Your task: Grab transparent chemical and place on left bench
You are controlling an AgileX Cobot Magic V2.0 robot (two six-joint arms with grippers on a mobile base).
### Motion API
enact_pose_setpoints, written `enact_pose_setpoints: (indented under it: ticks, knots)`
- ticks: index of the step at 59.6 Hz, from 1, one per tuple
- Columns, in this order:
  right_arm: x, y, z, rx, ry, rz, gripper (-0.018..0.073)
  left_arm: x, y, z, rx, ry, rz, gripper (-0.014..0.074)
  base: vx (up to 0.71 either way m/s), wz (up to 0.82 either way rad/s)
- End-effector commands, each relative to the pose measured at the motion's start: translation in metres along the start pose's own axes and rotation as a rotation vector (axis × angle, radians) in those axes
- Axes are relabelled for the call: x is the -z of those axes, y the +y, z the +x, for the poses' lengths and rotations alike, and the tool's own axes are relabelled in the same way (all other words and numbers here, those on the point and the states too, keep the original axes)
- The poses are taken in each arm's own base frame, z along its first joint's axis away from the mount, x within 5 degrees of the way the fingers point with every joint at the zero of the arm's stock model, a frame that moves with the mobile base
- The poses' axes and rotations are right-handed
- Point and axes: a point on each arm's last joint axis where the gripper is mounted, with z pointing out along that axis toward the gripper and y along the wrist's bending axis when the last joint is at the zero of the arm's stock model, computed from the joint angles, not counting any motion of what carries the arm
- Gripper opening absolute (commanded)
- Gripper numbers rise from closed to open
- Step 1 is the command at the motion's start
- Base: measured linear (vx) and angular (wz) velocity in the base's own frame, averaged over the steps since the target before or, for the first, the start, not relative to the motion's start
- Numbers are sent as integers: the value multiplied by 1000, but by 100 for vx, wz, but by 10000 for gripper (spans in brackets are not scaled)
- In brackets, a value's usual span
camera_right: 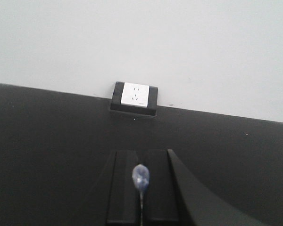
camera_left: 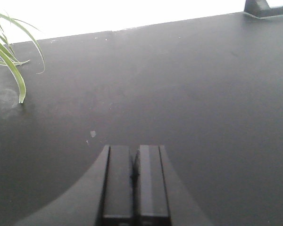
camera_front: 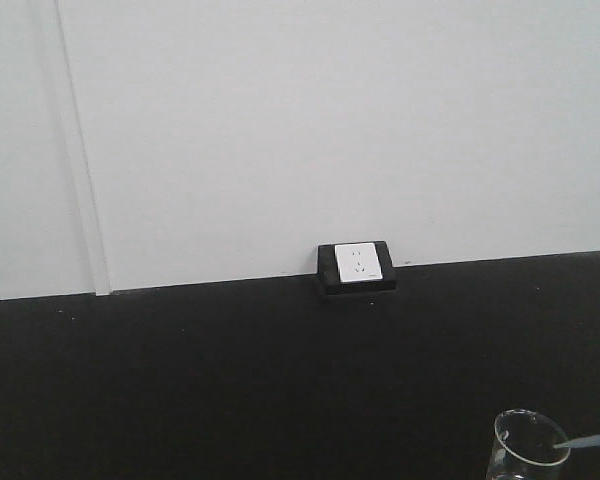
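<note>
My right gripper (camera_right: pixel 142 153) is shut on the transparent chemical, a slim clear dropper (camera_right: pixel 140 178). Its squeeze bulb sticks up between the two black fingers, above the black worktop (camera_right: pixel 47 141). In the front view the dropper's thin stem (camera_front: pixel 578 440) reaches over the rim of a clear glass beaker (camera_front: pixel 525 450) at the bottom right corner. My left gripper (camera_left: pixel 134 149) is shut and empty, low over the black worktop (camera_left: pixel 179 84). The left bench with its white bins is out of view.
A white wall socket in a black frame (camera_front: pixel 357 264) sits where the worktop meets the white wall; it also shows in the right wrist view (camera_right: pixel 134 96). Green plant leaves (camera_left: pixel 12 61) hang over the worktop's left end.
</note>
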Motion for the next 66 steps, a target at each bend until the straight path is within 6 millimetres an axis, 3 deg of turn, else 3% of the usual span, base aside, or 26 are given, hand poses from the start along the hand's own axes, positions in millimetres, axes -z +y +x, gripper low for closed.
enact_pose_setpoints:
  ticks: [1, 7, 20, 66]
  knots:
    - [18, 5, -8, 8, -92, -12, -8, 1, 0, -3, 9, -81, -2, -3, 0, 0]
    - [31, 8, -2, 39, -108, 7, -8, 1, 0, -3, 9, -81, -2, -3, 0, 0]
    - [47, 9, -10, 53, -189, 37, -8, 1, 0, -3, 9, -81, -2, -3, 0, 0]
    - [48, 9, -10, 54, -196, 37, -8, 1, 0, -3, 9, -81, -2, -3, -1, 1]
